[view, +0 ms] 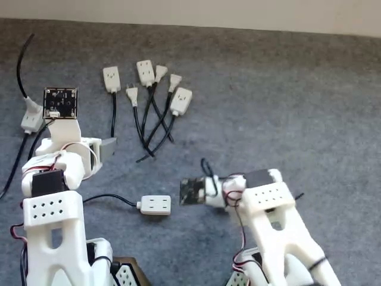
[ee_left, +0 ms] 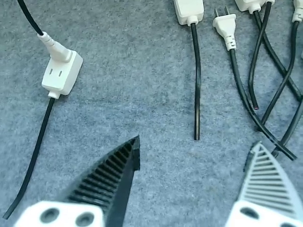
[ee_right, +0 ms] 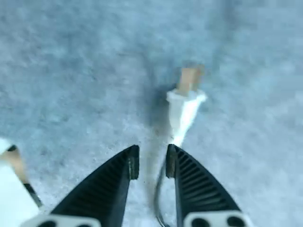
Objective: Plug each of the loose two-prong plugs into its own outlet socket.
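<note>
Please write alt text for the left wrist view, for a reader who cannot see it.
The left gripper hangs open over grey carpet. On one side lies a white socket with a plug joined to it; on the other side lie a loose two-prong plug and crossing black cables.
</note>
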Controlling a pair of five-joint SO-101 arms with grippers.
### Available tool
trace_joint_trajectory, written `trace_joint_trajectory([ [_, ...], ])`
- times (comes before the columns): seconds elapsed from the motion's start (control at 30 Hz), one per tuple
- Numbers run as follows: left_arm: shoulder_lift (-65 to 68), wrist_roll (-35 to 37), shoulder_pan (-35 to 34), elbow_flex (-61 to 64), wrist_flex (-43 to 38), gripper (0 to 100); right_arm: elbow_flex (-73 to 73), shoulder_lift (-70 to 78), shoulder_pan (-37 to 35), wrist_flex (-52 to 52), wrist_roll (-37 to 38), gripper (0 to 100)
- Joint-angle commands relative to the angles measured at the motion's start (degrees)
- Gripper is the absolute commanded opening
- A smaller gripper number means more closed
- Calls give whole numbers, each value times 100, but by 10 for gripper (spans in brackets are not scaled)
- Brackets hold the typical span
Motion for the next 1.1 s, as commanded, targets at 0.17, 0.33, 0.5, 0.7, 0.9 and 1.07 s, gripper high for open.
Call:
trace_joint_trajectory([
  [0.17,13,35,233,84,-18,348,198,-505,-4,-303,-70,99],
  [0.33,13,35,242,84,-18,348,673,-207,-101,-1086,-501,99],
  [0.5,13,35,259,92,-26,348,822,259,-338,-1341,-642,99],
  [0.7,13,35,259,92,-26,348,822,514,-734,-1349,-1002,98],
  [0.9,13,35,251,92,-26,348,822,523,-787,-1349,-1090,67],
  [1.07,-4,35,233,101,-26,348,822,470,-699,-1341,-1503,3],
])
